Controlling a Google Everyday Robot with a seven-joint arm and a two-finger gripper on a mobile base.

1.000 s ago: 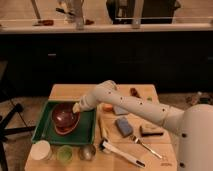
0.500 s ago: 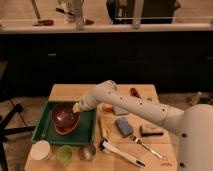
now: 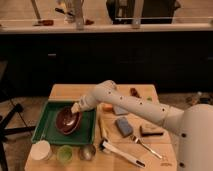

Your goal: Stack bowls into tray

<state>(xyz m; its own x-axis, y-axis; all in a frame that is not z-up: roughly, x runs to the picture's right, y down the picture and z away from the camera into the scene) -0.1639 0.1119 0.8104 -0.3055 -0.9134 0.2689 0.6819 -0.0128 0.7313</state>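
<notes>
bowls [image 3: 67, 121] stacked in tray [image 3: 45, 131]; gripper [image 3: 76, 108] at upper-right rim; it is open.

Single cam, high on the robot's side, looking forward and down the white arm [image 3: 135, 105] at the tabletop [image 3: 150, 92]; mid-range. Hand [image 3: 76, 108] sits over the green tray [image 3: 42, 125], left of centre.

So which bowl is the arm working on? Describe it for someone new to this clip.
On the wooden table, find the green tray at its left. Inside sits a dark red-brown bowl, with the gripper at its rim. It is wider and darker than the small cups in front.
</notes>
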